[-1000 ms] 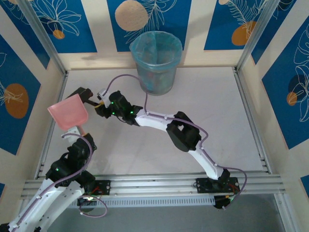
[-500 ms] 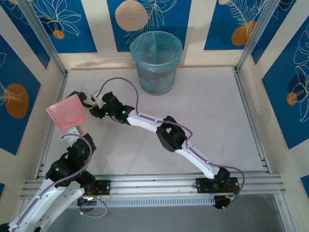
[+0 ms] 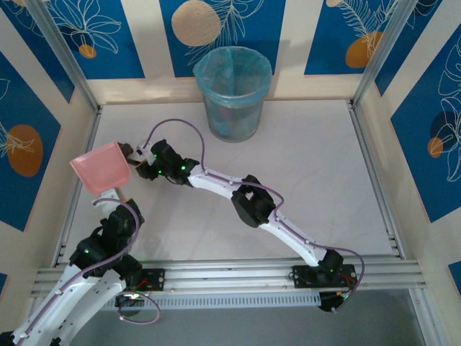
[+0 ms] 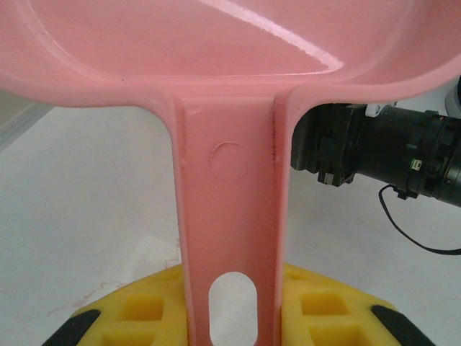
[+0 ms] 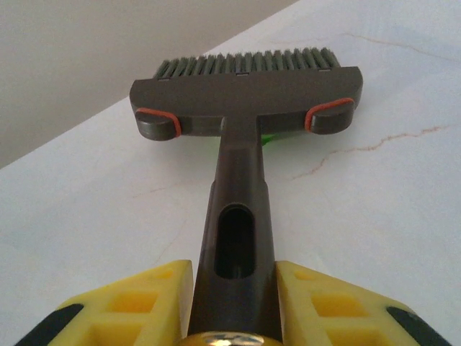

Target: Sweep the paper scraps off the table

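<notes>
We counted one pink dustpan [image 3: 101, 167] at 9 o'clock, left claw [image 4: 230, 313] clenched on its handle, right claw [image 5: 234, 303] clenched on one brush [image 5: 245, 108], one bin [image 3: 232, 90] at 12 o'clock, right wrist view added one green paper scrap [image 5: 270, 138] just under the brush head on the worktop [image 5: 374, 216].

Green scrap [image 5: 268, 138] (mostly) behind brush [image 5: 245, 108]

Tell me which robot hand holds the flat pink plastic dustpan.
The left hand grips the pink plastic dustpan; the right hand holds a dark grey bristle brush.
</notes>
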